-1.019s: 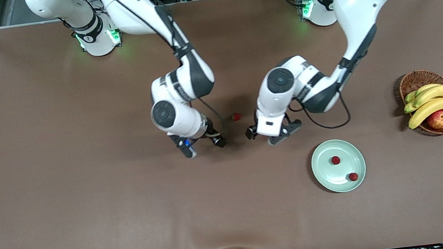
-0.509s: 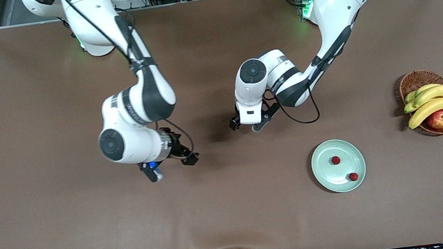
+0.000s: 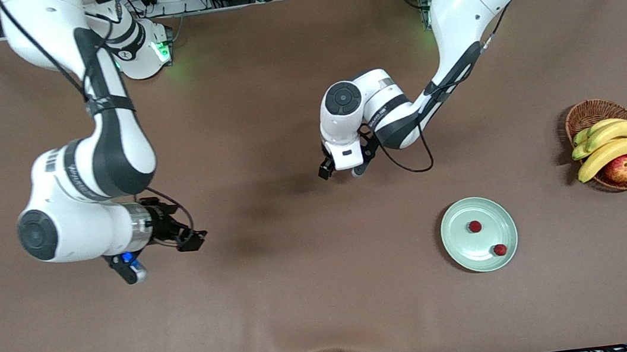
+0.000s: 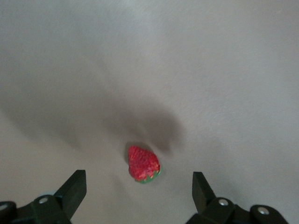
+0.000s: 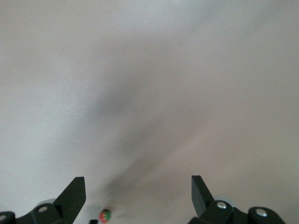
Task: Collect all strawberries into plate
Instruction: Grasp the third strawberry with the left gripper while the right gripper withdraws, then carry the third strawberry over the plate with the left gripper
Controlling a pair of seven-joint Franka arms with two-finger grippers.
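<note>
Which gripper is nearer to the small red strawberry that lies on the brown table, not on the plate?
Left. The left gripper hangs directly over the strawberry, jaws open. The right gripper is open toward the right arm's table end.

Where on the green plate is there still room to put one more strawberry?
The plate has two strawberries, one near its middle and one by the rim nearest the camera. The part toward the right arm's end is bare. The basket is crowded with bananas and an apple.
</note>
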